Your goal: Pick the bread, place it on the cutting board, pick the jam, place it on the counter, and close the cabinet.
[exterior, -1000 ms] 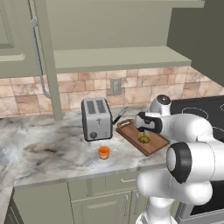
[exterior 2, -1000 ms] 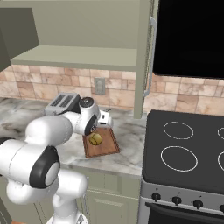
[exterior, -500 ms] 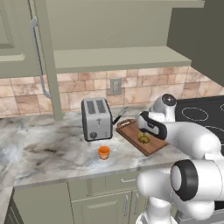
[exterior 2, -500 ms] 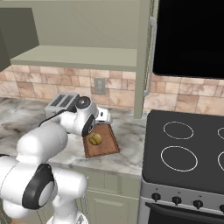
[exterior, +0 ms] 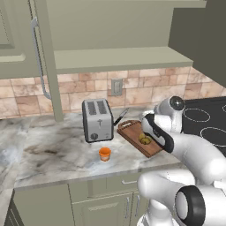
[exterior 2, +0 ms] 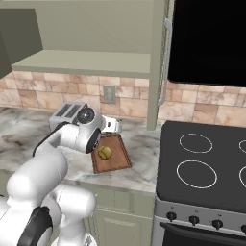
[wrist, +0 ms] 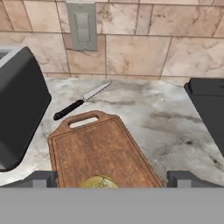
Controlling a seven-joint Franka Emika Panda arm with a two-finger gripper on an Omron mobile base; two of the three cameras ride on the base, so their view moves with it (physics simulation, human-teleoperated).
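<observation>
1. At 9 o'clock in the left base view the cabinet (exterior: pixel 26 39) stands with its door swung out, the long silver handle (exterior: pixel 39 57) facing the room and the shelf (exterior: pixel 119 58) inside bare.
2. The bench (exterior: pixel 53 152), marbled grey and white, runs below it.
3. The toaster (exterior: pixel 97 119) sits on the bench near centre, its slots upward.
4. The jam (exterior: pixel 104 154) stands upright on the bench at 6 o'clock of the toaster, near it but apart, close to the front edge.
5. A knife (wrist: pixel 81 101) with a black handle lies on the bench at 12 o'clock of the cutting board in the hand view, between the board and the tiled wall, its blade pointing towards 2 o'clock.
6. The cutting board (exterior: pixel 132 132) lies flat at 3 o'clock of the toaster, its handle cut-out towards the wall.
7. The bread (exterior 2: pixel 104 153) rests on the cutting board, near the end away from the cut-out.
8. The gripper (wrist: pixel 111 178) hangs well clear of the bread, its two dark tips set wide apart and touching nothing.
9. The stove (exterior 2: pixel 206 168) lies at 3 o'clock of the board in the right base view, black with ring burners.
</observation>
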